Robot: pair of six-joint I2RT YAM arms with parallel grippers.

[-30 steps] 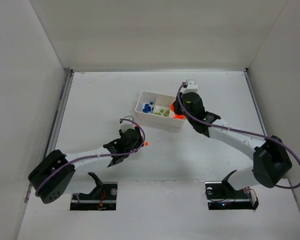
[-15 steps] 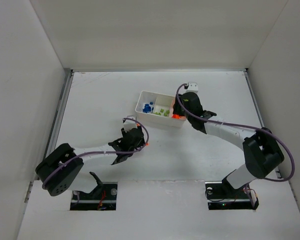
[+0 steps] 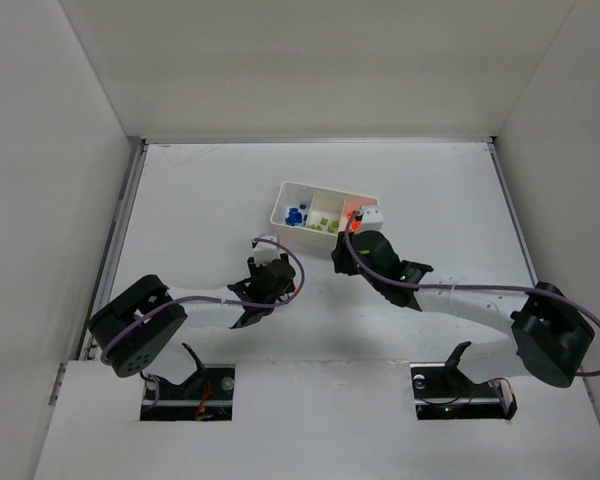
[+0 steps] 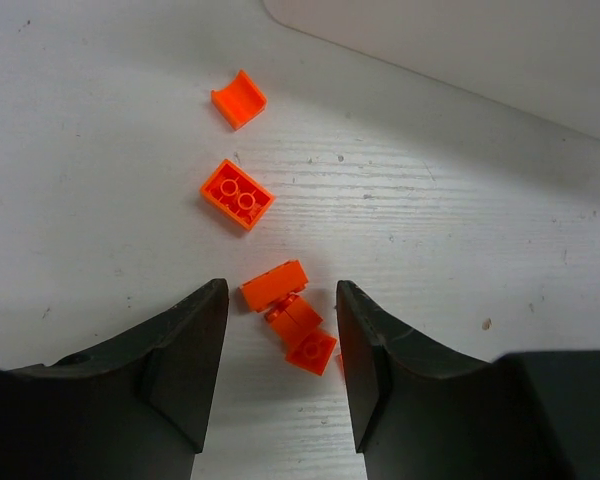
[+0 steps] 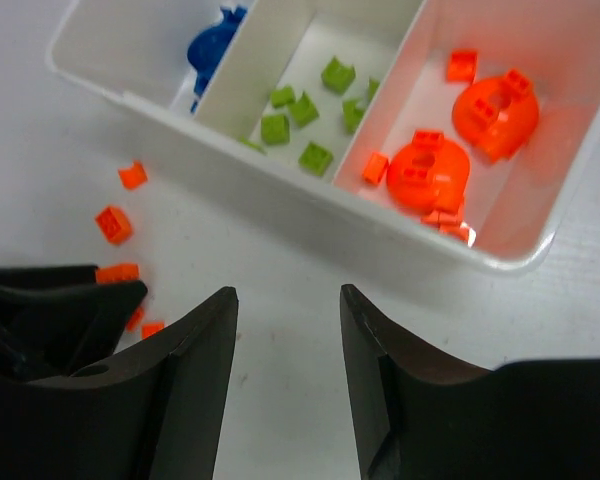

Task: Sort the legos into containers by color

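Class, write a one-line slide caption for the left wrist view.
Open left gripper straddles a cluster of orange bricks; two more lie beyond on the table.

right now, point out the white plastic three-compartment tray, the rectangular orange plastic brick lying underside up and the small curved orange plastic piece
white tray (image 5: pixel 310 205), right wrist view, near outer wall
underside-up orange brick (image 4: pixel 237 194), left wrist view, its centre
curved orange piece (image 4: pixel 239 98), left wrist view, its middle
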